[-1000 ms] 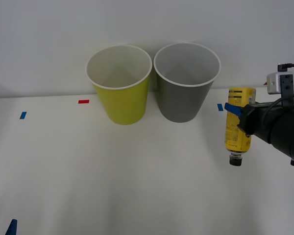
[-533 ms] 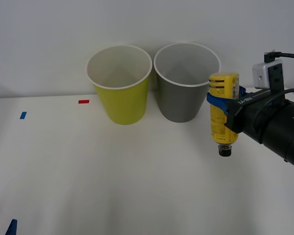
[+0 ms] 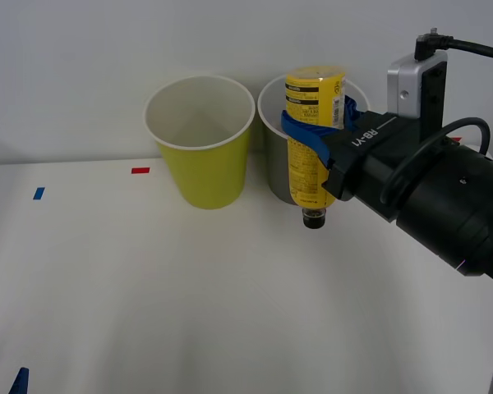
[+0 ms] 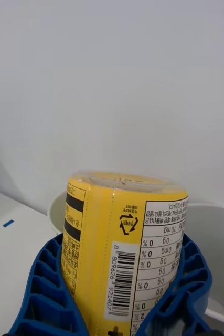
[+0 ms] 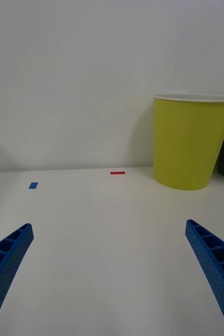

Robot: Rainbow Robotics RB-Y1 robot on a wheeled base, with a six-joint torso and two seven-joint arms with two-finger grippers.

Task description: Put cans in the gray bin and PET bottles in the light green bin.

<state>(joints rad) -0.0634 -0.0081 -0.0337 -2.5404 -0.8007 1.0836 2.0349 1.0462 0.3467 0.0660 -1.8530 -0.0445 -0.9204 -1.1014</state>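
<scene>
i see my right end effector (image 3: pixel 319 131) holding the bottle (image 3: pixel 314 139) tight, cap down, in the upper middle of the front view, in front of the gray bin (image 3: pixel 275 156). the green bin (image 3: pixel 201 139) stands just left of it on the bench (image 3: pixel 189 295). my left end effector (image 5: pixel 109 273) is wide open, low over the bench.

the yellow-green round plastic bin (image 3: pixel 200 139) stands just left of the dark gray round plastic bin (image 3: pixel 276 168) on the white table (image 3: pixel 148 287). the small yellow-labelled bottle (image 3: pixel 312 135) hangs cap-down before the gray bin.
</scene>
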